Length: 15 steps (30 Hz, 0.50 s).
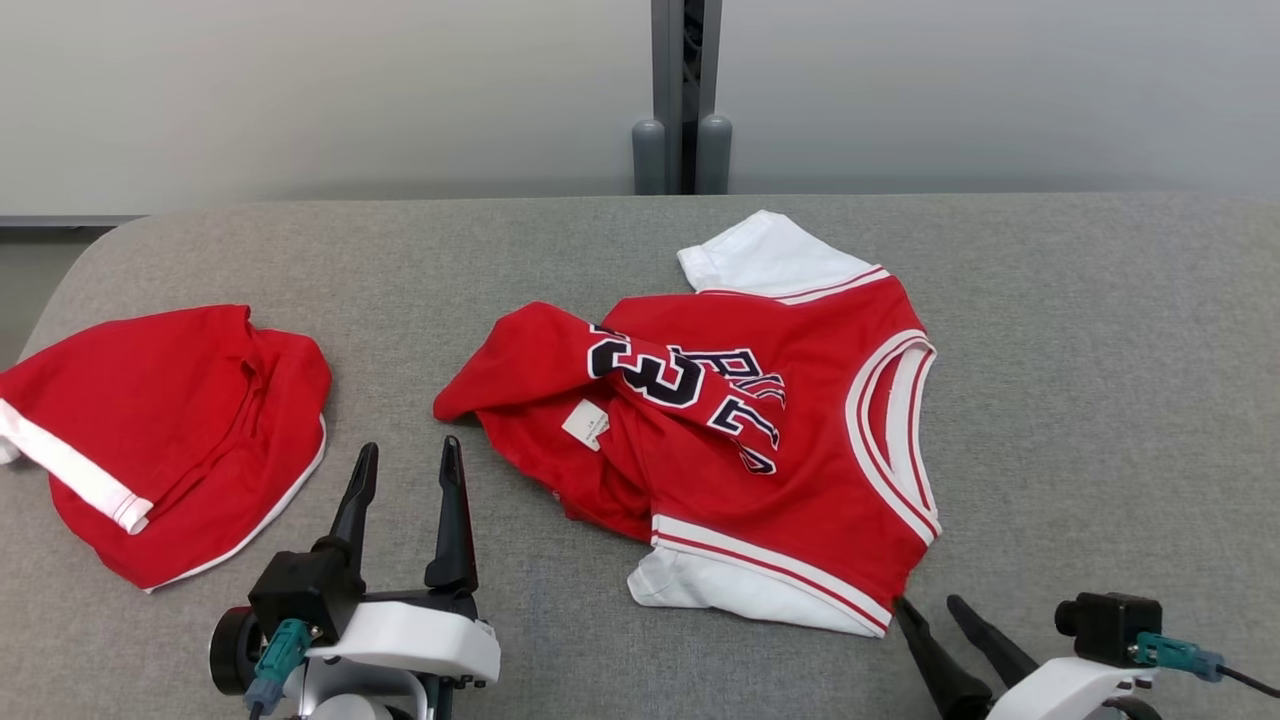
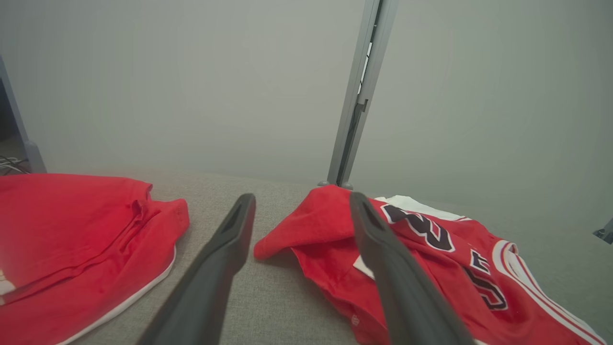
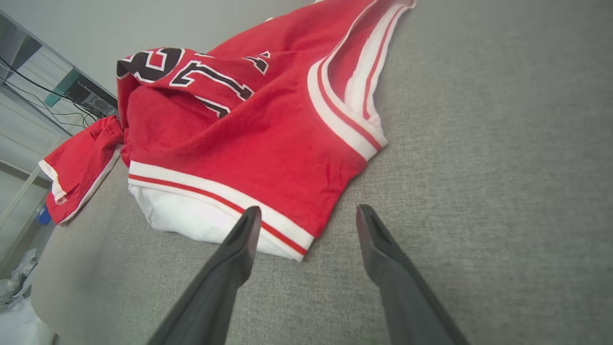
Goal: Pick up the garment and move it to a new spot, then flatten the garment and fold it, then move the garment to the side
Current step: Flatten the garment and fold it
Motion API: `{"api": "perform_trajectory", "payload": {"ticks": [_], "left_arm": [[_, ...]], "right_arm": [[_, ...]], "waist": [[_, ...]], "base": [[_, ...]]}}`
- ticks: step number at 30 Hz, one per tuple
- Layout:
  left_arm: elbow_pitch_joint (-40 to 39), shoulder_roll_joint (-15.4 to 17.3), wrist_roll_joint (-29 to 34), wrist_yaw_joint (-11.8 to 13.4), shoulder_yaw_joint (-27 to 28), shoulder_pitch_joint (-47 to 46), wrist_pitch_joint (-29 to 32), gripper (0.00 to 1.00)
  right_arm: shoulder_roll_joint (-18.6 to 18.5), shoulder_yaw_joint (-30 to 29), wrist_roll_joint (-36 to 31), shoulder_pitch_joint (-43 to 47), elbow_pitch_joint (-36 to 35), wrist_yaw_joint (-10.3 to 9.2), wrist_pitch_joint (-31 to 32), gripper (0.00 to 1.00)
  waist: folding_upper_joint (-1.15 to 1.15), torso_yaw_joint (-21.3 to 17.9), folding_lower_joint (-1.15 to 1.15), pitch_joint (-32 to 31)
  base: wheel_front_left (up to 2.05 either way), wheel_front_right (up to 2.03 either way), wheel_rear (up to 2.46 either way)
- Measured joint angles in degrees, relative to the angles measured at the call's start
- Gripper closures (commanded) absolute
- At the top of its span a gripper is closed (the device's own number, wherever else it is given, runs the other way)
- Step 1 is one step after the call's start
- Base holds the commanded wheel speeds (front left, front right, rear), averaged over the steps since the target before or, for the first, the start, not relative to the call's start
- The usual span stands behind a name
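The red jersey (image 1: pixel 800 420) lay crumpled at the centre of the frame on the grey counter (image 1: pixel 1100 400), not yet lifted, flattened or folded. Along the lower edge, the left claw (image 1: pixel 409 445) and right claw (image 1: pixel 928 602) stood open and empty, so the whole task seemingly remained.

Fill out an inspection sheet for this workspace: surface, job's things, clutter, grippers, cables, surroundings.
Surface: grey fabric tabletop, bare around the garments.
Job's things: red basketball jersey, crumpled, partly folded over itself, white sleeves showing.
Clutter: second red garment with white trim, bunched at the left edge, apart from the jersey.
Grippers: left gripper open, holding nothing, just short of the jersey; right gripper open, holding nothing, by the jersey's near corner.
Cables: teal-plugged cable at the right wrist; loose wires beyond the table.
Surroundings: pale wall, grey post behind the table.
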Motion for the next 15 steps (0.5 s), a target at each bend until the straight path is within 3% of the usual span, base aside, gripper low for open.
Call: {"api": "perform_trajectory", "payload": {"ticks": [15], "left_arm": [[0.3, 0.0, 0.3, -0.2, -1.0, -0.6, 0.0, 0.00]], "right_arm": [[2.7, 0.8, 4.5, -2.4, 6.6, 0.03, 3.1, 0.00]], "waist": [[0.00, 2.7, 0.00, 1.1]], "base": [[0.00, 0.00, 0.00]]}}
